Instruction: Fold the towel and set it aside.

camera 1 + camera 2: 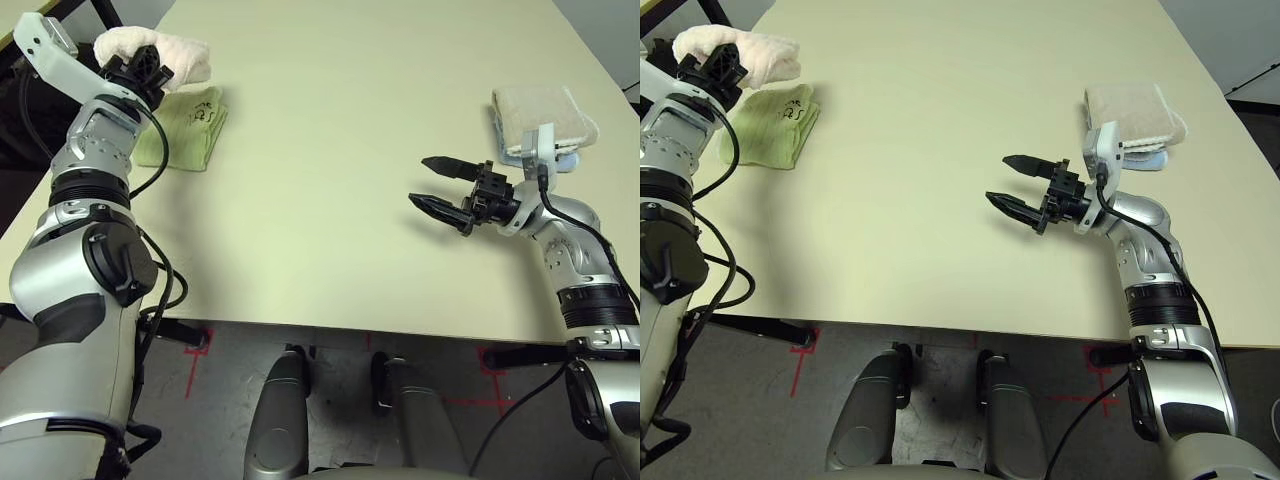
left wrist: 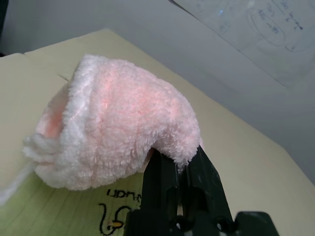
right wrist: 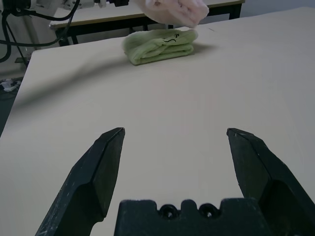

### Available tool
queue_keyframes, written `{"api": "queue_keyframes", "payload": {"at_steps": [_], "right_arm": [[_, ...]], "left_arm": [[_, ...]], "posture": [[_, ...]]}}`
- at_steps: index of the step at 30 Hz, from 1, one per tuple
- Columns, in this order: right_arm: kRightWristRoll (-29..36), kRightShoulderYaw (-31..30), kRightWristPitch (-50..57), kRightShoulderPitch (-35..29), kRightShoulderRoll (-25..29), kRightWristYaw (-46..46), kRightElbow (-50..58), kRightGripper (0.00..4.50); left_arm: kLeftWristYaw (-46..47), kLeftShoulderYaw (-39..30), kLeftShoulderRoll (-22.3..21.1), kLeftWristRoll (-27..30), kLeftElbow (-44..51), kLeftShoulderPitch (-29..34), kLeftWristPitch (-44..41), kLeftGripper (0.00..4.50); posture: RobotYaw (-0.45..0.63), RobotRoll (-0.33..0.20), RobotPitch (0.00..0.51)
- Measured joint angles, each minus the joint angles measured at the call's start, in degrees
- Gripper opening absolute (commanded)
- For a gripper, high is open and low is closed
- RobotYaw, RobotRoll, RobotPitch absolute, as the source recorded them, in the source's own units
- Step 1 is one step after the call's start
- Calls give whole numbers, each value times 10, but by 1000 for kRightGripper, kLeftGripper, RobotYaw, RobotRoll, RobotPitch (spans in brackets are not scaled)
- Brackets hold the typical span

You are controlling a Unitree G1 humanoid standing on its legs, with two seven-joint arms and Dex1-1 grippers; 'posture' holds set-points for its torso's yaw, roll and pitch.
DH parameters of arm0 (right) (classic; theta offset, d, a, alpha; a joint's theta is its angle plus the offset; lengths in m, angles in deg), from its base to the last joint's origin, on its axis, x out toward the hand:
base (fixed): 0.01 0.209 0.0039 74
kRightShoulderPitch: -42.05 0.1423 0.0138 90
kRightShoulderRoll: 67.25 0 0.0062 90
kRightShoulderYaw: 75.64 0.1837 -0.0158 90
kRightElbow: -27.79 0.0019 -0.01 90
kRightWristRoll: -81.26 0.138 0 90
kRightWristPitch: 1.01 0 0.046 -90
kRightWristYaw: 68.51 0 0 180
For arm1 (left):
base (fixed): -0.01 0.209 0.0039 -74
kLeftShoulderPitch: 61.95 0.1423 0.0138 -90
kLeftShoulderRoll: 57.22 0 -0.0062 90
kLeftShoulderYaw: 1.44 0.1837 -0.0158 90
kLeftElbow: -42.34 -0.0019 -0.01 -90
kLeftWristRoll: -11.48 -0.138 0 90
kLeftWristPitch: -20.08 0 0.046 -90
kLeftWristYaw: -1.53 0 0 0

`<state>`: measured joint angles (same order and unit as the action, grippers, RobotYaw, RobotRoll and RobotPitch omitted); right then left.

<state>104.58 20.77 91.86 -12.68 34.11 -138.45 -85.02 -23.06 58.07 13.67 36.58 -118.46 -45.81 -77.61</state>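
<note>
The pale pink towel [image 1: 165, 52] is folded into a thick bundle and hangs in the air at the table's far left. My left gripper [image 1: 143, 68] is shut on the towel [image 2: 118, 132], pinching its lower fold between both fingers [image 2: 160, 182]. The bundle hovers just above a light green towel [image 1: 188, 124]. My right gripper [image 1: 438, 186] stands open over bare table on the right, far from the pink towel [image 3: 172, 10], with nothing between its fingers [image 3: 98, 172].
The folded light green towel [image 1: 775, 122] lies on the table at the far left, under the pink bundle. A beige towel [image 1: 542, 115] stacked on a blue one sits at the far right, just behind my right wrist. The cream table [image 1: 320, 170] spreads between the arms.
</note>
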Motion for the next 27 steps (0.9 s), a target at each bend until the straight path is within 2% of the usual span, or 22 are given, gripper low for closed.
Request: {"api": "queue_keyframes", "payload": {"at_steps": [8,15,20,27], "right_arm": [[0,0,0,0,5,-2,0,4500],[0,0,-2,-1,9,-9,0,4500],[-1,-1,-4,-1,9,-12,-2,4500],[-5,-7,-14,-1,9,-21,-21,4500]], "left_arm": [[1,-2,1,1,0,20,-9,33],[1,-12,-2,16,1,34,-64,33],[25,-33,-26,32,6,42,-124,33],[96,-82,-45,84,45,49,-243,33]], "posture": [[110,0,213],[114,0,213],[131,0,209],[143,0,206]]}}
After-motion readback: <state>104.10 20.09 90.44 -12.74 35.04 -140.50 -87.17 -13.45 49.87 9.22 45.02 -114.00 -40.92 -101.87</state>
